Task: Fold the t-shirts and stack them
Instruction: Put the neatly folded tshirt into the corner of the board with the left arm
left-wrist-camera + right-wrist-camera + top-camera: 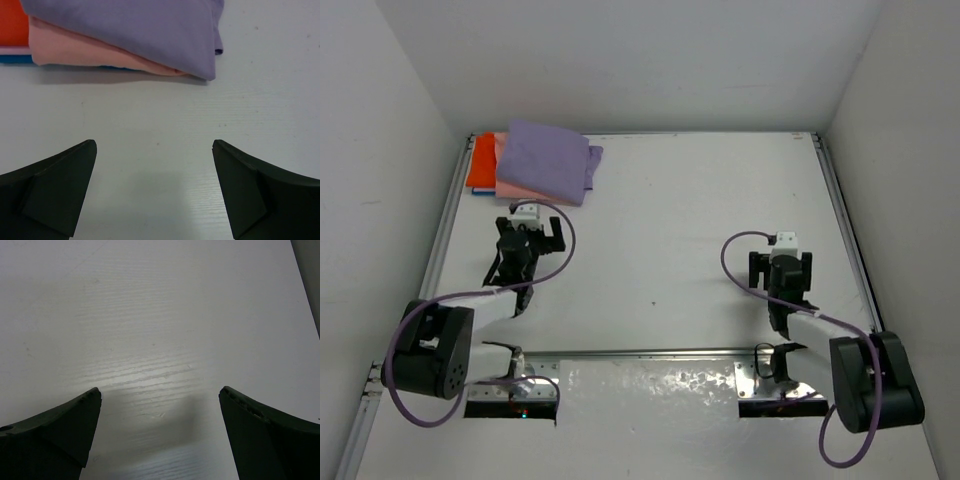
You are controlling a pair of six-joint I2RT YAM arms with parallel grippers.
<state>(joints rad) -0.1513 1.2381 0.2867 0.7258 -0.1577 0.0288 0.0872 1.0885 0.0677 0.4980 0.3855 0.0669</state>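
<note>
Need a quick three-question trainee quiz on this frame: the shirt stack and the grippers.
1. Multiple choice: which colour of shirt tops the stack? A orange-red, B lavender-purple, C salmon-pink.
2. True or false: the right gripper stands open and holds nothing.
3. Fill in: the stack sits in the table's far-____ corner.
Key: 1 B; 2 true; 3 left.
</note>
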